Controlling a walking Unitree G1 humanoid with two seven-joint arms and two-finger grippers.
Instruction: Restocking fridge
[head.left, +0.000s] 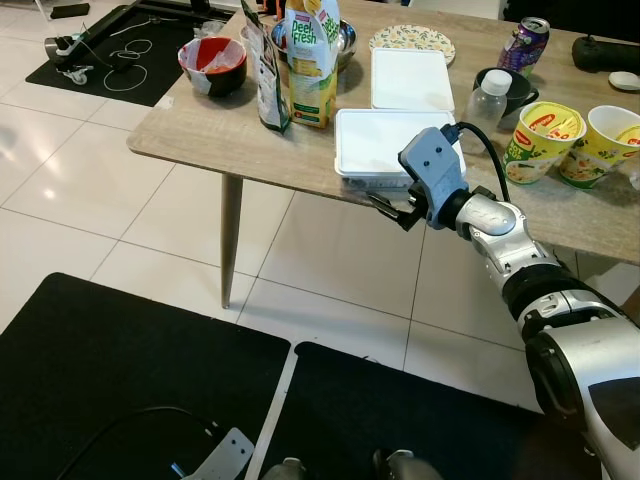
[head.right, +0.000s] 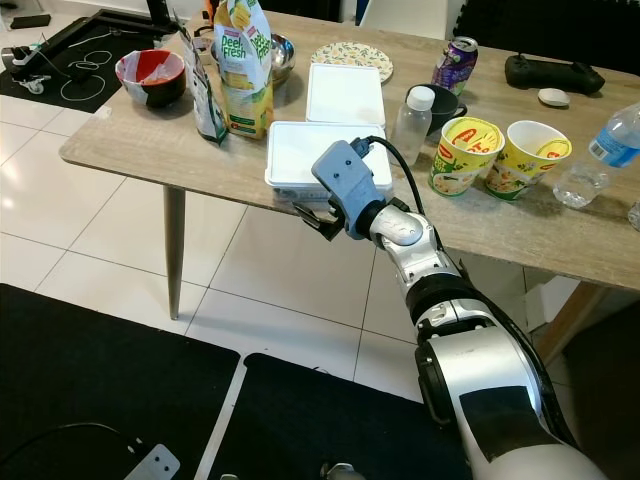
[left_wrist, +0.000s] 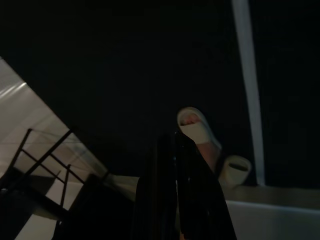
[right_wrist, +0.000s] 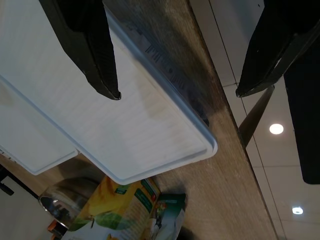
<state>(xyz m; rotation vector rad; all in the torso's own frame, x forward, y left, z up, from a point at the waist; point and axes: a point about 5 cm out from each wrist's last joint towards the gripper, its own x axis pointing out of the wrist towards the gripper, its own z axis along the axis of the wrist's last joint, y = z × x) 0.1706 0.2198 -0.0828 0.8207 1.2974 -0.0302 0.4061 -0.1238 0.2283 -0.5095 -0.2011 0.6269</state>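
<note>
White lidded container (head.left: 385, 145) on a light wood-grain table (head.left: 200, 135); yellow-green juice carton (head.left: 312, 60); red-and-black bowl (head.left: 212, 64); yellow noodle cups (head.left: 541, 140); purple can (head.left: 524, 43); black floor mats (head.left: 110, 370)

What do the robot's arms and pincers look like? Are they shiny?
Yes, partly. The right arm is shiny silver with black bands at its joints. Near the wrist sits a blue-grey box with a black cable curving out of it. The right pincer has two long black fingers that taper to blunt tips. The left pincer looks black too, in a very dark view.
</note>
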